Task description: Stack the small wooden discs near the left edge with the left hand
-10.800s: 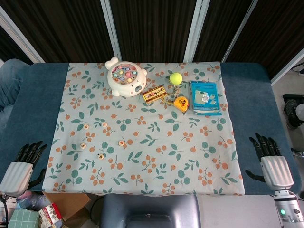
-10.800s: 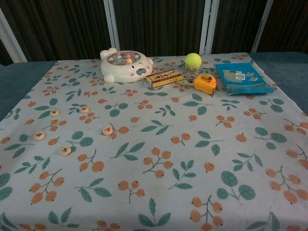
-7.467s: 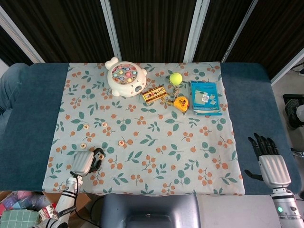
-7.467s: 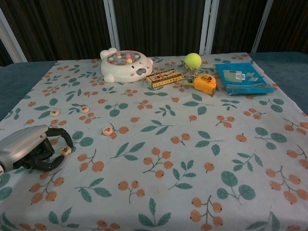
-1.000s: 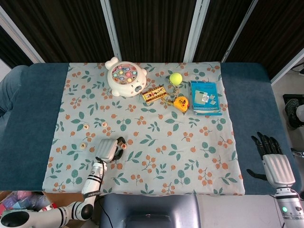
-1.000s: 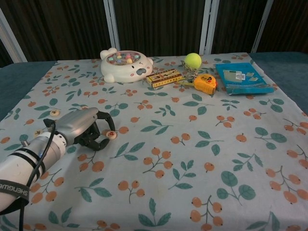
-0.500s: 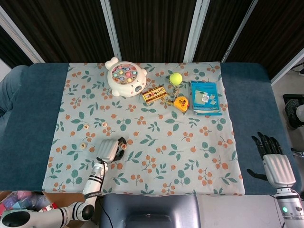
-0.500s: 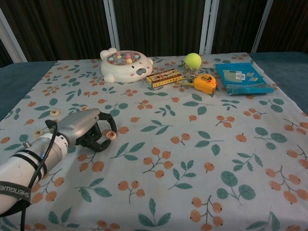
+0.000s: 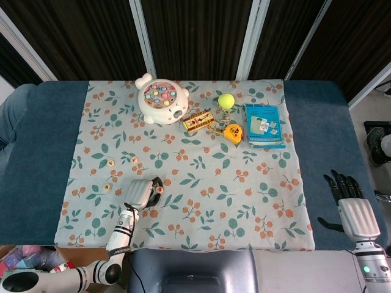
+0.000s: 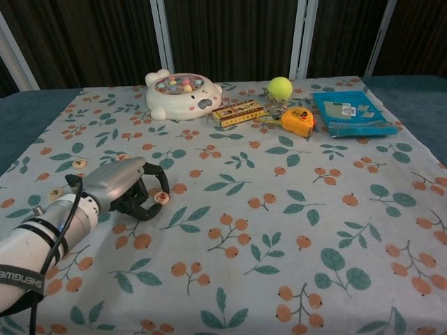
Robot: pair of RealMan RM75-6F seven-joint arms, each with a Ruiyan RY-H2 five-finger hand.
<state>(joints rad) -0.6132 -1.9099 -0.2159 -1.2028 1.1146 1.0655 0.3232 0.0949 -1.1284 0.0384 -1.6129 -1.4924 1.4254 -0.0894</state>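
My left hand lies on the floral cloth near the front left, fingers curled. A small wooden disc sits pinched at its fingertips, low over the cloth; I cannot tell whether another disc lies under it. Three more discs lie loose to the left: one farthest back, one just behind the hand, and one beside the wrist. My right hand hovers far off at the front right with its fingers spread and nothing in it.
At the back stand a white fishing toy, a small patterned box, a yellow ball, a yellow tape measure and a blue booklet. The cloth's left edge is close to the discs.
Over the last second my left hand has barely moved; the disc at its fingertips has sunk slightly toward the cloth. The right hand is still.
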